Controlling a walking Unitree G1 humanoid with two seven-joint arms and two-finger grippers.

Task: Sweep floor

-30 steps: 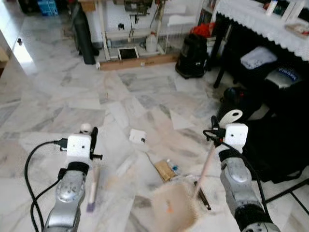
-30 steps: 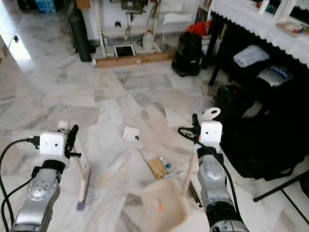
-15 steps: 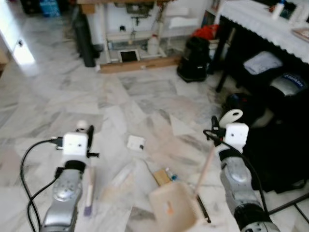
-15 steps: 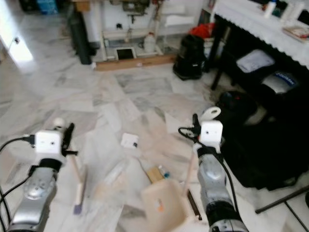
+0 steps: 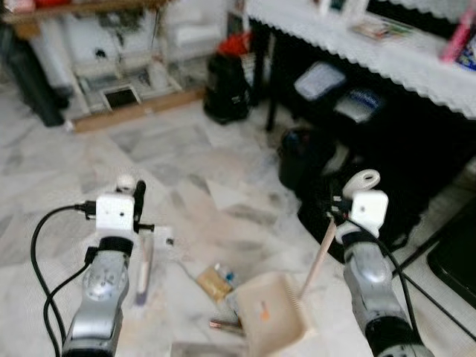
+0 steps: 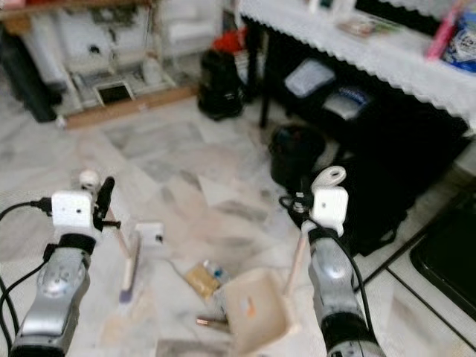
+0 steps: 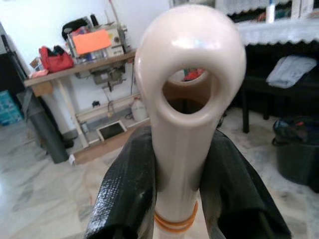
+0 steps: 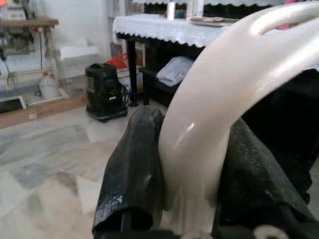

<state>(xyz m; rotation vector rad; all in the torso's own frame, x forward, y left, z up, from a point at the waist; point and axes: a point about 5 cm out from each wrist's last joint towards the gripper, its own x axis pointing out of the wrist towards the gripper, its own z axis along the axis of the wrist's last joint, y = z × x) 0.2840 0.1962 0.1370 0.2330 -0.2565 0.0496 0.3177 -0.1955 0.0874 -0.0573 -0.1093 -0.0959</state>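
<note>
Litter (image 5: pixel 215 281) just beside dustpan (image 5: pixel 275 320); left tool (image 7: pixel 179 164) pinching broom (image 5: pixel 142 271), right tool (image 8: pixel 192 164) pinching dustpan handle: sweep gently toward dustpan mouth.

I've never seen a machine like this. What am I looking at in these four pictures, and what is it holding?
It is a walking robot with two silver arms. Two pictures come from cameras in its head, looking down at a marble floor. The other two come from cameras on its wrists. The left gripper is shut on a broom. The right gripper is shut on the long handle of a cream dustpan. Scraps of litter lie beside the pan: a white box, a brown packet.
</note>
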